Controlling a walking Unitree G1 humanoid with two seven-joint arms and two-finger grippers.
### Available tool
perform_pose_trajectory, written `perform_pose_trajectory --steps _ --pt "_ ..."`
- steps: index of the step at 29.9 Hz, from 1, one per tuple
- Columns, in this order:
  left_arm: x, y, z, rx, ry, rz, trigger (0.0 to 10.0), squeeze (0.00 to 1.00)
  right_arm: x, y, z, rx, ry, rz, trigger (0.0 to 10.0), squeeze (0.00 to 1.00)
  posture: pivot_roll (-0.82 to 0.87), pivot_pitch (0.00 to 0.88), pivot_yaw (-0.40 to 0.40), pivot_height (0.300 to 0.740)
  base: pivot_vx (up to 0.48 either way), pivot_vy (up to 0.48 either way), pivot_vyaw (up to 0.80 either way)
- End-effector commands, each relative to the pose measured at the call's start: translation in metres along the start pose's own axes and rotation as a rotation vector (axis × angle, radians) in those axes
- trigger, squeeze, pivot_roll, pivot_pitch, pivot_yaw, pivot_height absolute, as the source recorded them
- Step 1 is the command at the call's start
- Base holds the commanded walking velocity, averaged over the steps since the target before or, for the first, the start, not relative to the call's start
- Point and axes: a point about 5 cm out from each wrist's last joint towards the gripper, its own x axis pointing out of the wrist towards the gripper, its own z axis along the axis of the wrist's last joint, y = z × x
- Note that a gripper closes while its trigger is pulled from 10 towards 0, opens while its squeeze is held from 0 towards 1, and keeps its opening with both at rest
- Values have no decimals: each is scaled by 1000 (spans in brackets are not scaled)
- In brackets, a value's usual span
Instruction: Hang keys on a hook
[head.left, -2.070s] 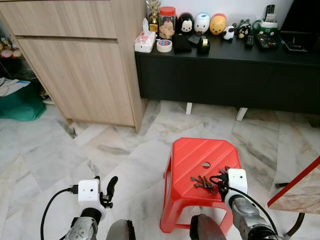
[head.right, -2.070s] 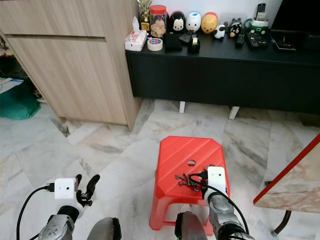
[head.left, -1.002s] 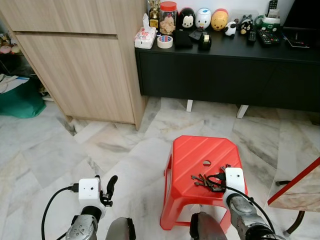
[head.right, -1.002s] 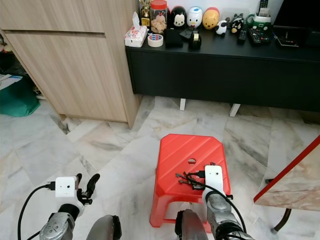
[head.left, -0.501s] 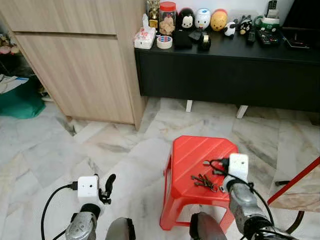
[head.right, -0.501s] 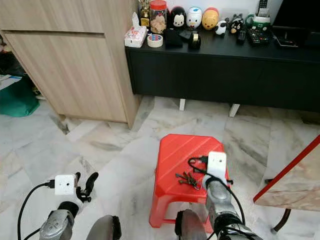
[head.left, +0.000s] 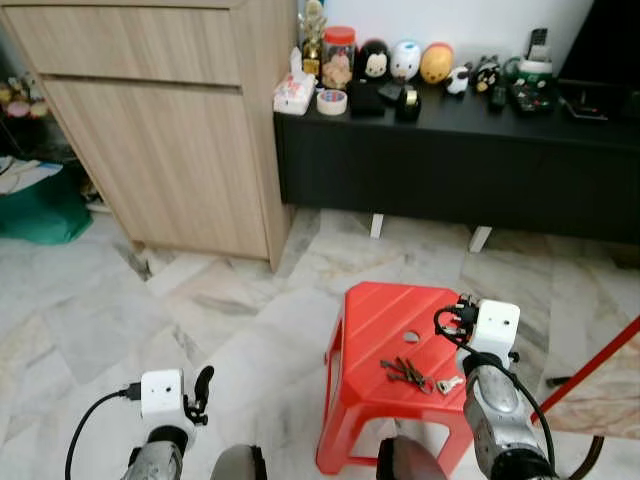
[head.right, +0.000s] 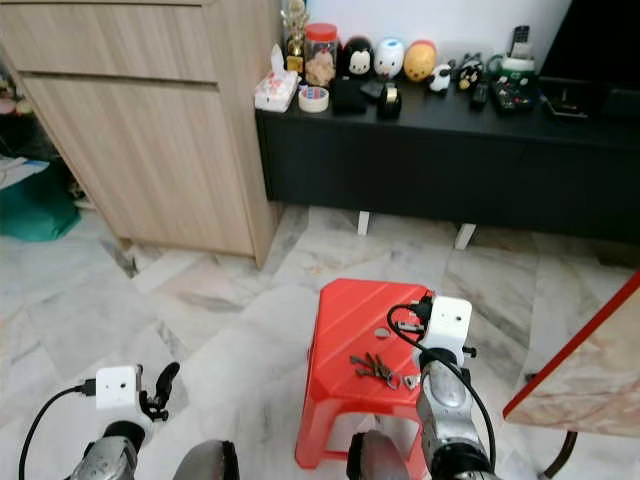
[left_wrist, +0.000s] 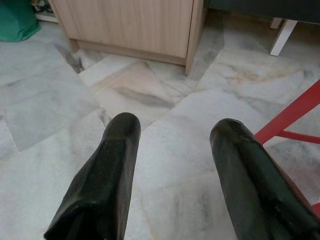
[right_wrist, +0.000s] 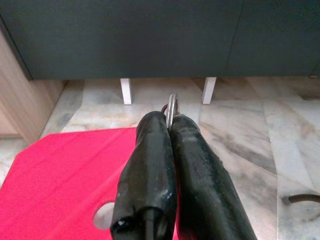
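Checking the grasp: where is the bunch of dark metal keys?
Head views: the bunch of dark metal keys is on the red plastic stool, middle of the near part, beside the right gripper, which pinches a metal ring.

Your keys (head.left: 406, 372) lay near the middle of the stool's (head.left: 372, 322) front part; the cabinet (head.left: 470, 160) stood behind it, the cupboard (head.left: 160, 130) left.

right hand (right_wrist: 170, 122) pinching key ring (right_wrist: 172, 107) above red stool (right_wrist: 65, 175).
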Motion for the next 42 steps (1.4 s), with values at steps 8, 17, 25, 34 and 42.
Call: perform_pose_trajectory --steps 8,17,25,34,42 --pt "-5 3 -17 27 65 8 10000 0 -5 1 -4 27 -1 -4 10000 0 9 0 -29 687 0 0 0" --pt "-5 8 -29 38 125 21 10000 0 -10 1 -11 30 28 -6 10000 0 11 0 -33 727 0 0 0" --pt "-11 13 -53 66 291 41 10000 0 -21 -4 -35 25 121 -11 10000 0 30 0 -36 740 0 0 0" --pt "-21 13 -73 76 447 62 10000 0 -37 -4 -69 -23 308 38 10000 0 33 0 -41 740 0 0 0" --pt "-29 6 -85 115 544 52 10000 0 -56 -13 -95 -119 473 22 10000 0 18 0 -35 740 0 0 0"
